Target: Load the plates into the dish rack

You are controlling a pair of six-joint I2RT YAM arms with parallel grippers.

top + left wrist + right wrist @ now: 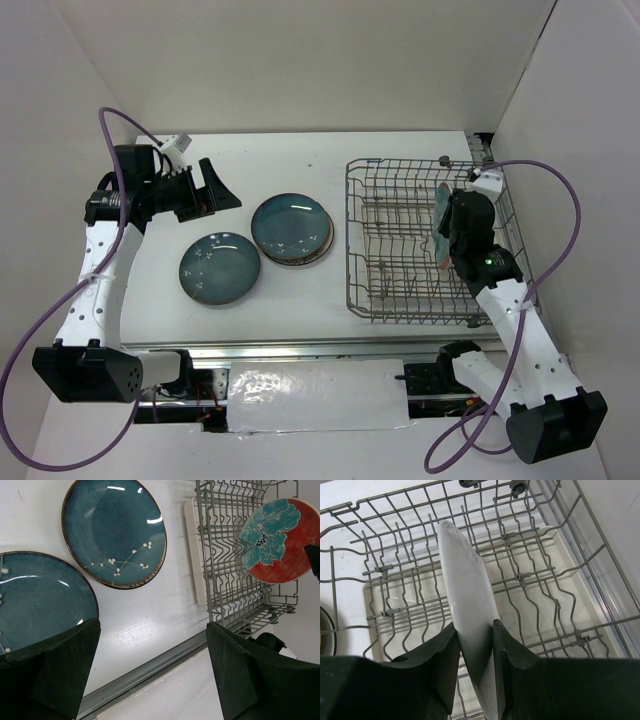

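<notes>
Nearest the arm bases: teal plate lies flat on table, left of centre. Second teal plate sits just beyond it, stacked on another plate of which only the rim shows. To the right: dish rack. Right gripper clamps red plate on edge over the rack tines. Left gripper hovers far left, jaws wide apart, holding nothing.
</notes>
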